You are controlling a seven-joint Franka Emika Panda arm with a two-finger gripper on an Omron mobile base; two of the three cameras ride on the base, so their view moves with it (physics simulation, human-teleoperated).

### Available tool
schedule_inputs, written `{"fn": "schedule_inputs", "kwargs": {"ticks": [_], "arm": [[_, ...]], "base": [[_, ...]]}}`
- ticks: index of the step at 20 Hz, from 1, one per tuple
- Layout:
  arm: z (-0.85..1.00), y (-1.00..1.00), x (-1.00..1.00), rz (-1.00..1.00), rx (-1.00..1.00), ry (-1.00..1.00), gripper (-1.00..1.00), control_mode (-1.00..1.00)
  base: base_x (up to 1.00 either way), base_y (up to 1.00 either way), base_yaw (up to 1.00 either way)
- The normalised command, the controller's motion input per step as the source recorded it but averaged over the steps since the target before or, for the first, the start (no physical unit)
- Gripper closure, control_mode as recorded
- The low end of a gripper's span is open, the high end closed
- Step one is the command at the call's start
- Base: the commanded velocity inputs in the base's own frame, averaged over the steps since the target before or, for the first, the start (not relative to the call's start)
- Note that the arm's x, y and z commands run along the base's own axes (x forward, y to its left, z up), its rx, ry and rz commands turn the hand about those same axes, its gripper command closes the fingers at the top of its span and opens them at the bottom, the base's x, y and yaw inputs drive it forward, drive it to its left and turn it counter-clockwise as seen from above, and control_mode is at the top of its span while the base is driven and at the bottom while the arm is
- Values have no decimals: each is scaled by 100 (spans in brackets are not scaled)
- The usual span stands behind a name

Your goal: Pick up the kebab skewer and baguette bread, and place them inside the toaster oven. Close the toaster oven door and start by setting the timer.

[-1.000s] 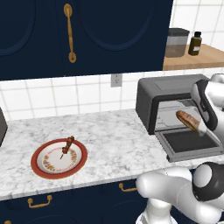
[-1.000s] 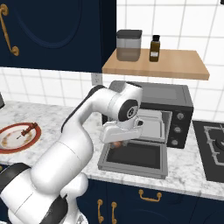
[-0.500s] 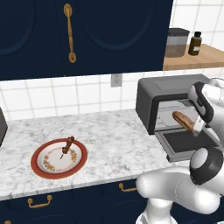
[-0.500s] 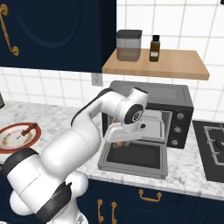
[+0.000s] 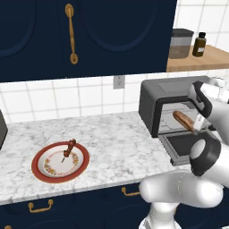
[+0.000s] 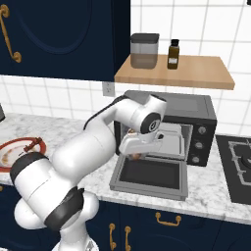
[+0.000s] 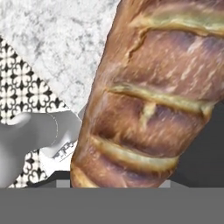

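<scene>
In front of me: white-tiled wall (image 5: 53, 98) with an outlet (image 5: 118, 82), navy upper cabinets (image 5: 112, 36) with brass handles (image 5: 70, 31), grey-veined marble counter (image 5: 112, 143) over navy drawers (image 5: 40, 208). To my right, a wooden shelf (image 6: 196, 73) carries a grey canister (image 6: 144, 50) and a brown bottle (image 6: 173, 54); a black stovetop (image 6: 238, 166) sits beyond.

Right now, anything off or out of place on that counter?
Nothing stands out. The baguette bread is at the toaster oven opening above the lowered toaster oven door; the kebab skewer lies on its plate.
</scene>
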Motion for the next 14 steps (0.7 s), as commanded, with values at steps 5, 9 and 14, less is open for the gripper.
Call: {"fn": "schedule_inputs", "kwargs": {"ticks": [5,9,14], "arm": [[-22,0,3,-1,4,-11,100,-100],[-10,0,1,-4,11,-15,100,-100],[0,0,6,-4,7,-10,100,-100]], "base": [[0,0,0],[0,0,0],[0,0,0]]}}
